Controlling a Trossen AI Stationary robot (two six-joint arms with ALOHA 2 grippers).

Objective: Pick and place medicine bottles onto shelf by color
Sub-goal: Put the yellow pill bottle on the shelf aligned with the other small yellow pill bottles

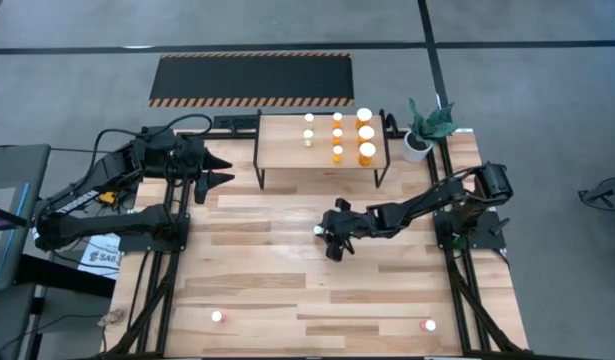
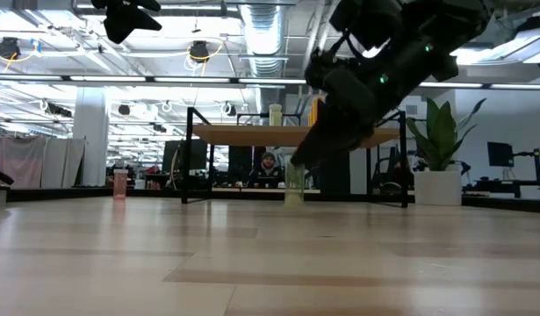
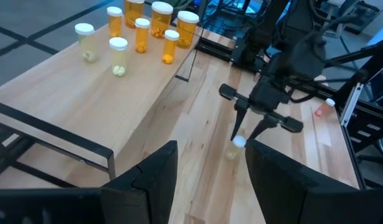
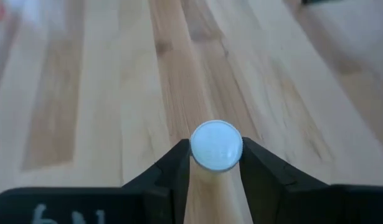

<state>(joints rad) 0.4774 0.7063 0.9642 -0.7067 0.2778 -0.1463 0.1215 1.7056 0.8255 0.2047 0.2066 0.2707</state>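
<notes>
Right gripper (image 1: 324, 236) at worktop (image 1: 267, 290) centre, jaws closed against a pale yellow-green bottle (image 4: 216, 147) standing on the planks. Shelf (image 1: 287, 150) at 12 o'clock carries eight bottles. Left gripper (image 1: 223, 169) idle at 10 o'clock, jaws parted, empty.

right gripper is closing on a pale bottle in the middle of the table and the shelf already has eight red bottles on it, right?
Not quite. The eight bottles on the shelf are orange and pale yellow-green, none red, as the left wrist view shows. The rest holds: the right gripper has its fingers against a pale bottle mid-table.
</notes>
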